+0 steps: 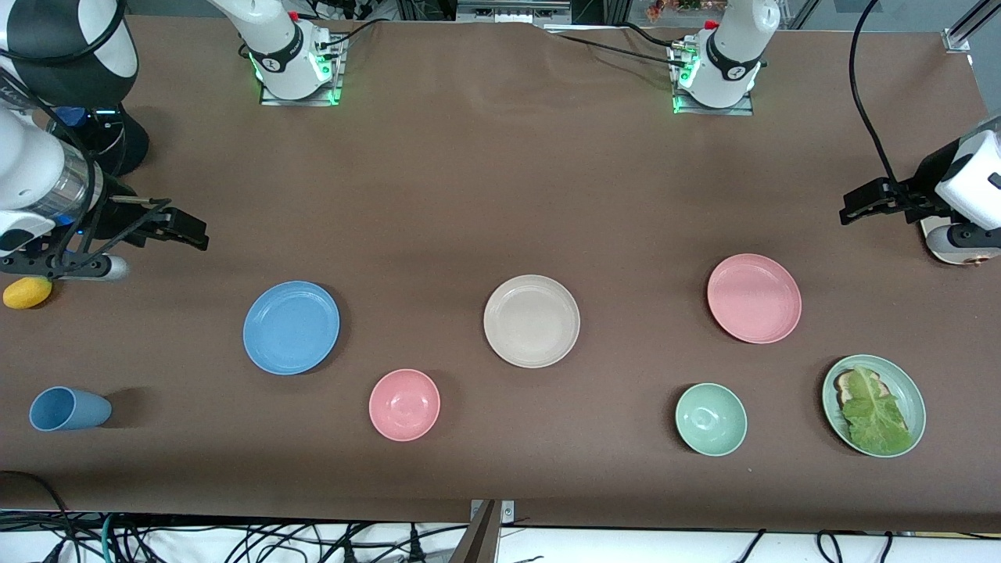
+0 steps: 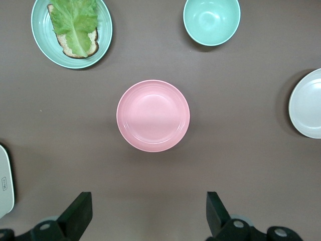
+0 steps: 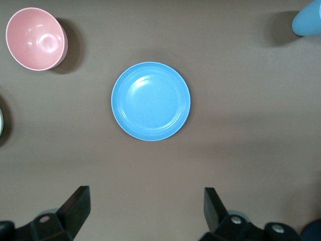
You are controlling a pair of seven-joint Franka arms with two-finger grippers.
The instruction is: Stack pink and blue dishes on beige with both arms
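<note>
The sky-blue plate (image 1: pixel 291 327) lies toward the right arm's end of the table, the beige plate (image 1: pixel 532 320) in the middle, and the pale pink plate (image 1: pixel 754 298) toward the left arm's end. All three lie flat and apart on the brown table. My right gripper (image 1: pixel 188 229) hangs open and empty over bare table; its wrist view shows the blue plate (image 3: pixel 150 101) ahead of the right gripper (image 3: pixel 146 208). My left gripper (image 1: pixel 856 207) is likewise open and empty. The left wrist view shows the pink plate (image 2: pixel 153 115) ahead of the left gripper (image 2: pixel 149 211), with the beige plate (image 2: pixel 308 103) at the edge.
Nearer the camera stand a pink bowl (image 1: pixel 404 404), a green bowl (image 1: pixel 711 419) and a green plate (image 1: pixel 907 383) with bread and lettuce. A blue cup (image 1: pixel 69 409) lies on its side near a yellow object (image 1: pixel 27 292). A white device (image 1: pixel 958 238) sits under the left arm.
</note>
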